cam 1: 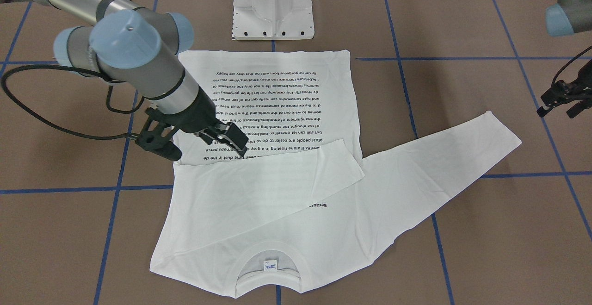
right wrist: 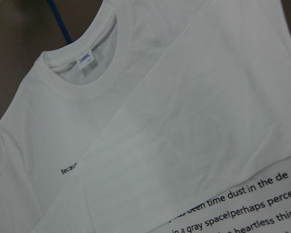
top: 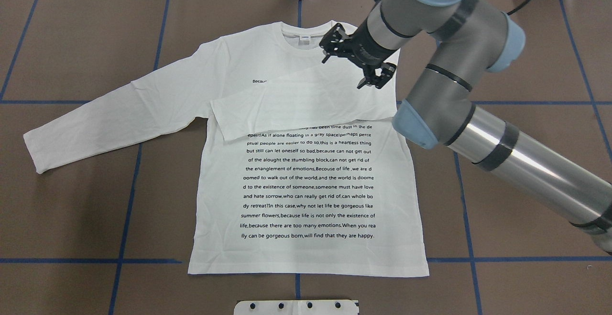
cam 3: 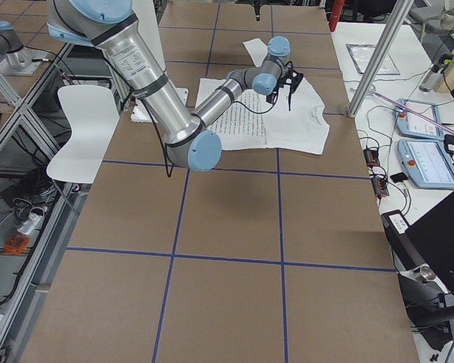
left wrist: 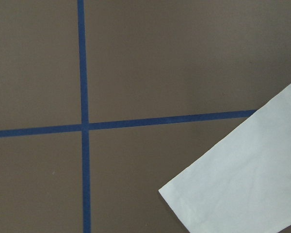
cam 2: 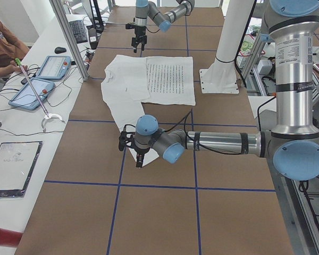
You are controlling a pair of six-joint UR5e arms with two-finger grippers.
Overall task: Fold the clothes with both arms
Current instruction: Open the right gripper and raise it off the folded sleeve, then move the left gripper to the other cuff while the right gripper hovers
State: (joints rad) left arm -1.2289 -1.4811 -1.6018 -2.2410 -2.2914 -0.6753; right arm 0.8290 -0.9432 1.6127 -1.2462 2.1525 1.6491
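Overhead exterior: 1 sleeve folded over the print

White long-sleeved cotton T-shirt (top: 306, 195) lies flat, print up, on the brown table (top: 71, 219) gridded with blue tape (top: 125, 200). 1 sleeve (top: 306, 107) crosses the chest and hides the lines after "Because". The last line reads "lly can be gorgeous born,will find that they are happy." The neck label (top: 304, 39) is illegible. The black 2-finger right gripper (top: 345, 69) hovers beside the collar (top: 287, 31), spread and empty. The left gripper (cam 1: 558, 110), also spread, hangs beyond the other cuff (cam 1: 508, 141).

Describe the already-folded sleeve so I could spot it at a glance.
Find the white T-shirt spread flat on the brown table. Its folded sleeve lies across the chest, just below the collar, covering the top lines of printed text. The other sleeve stretches out onto bare table instead.
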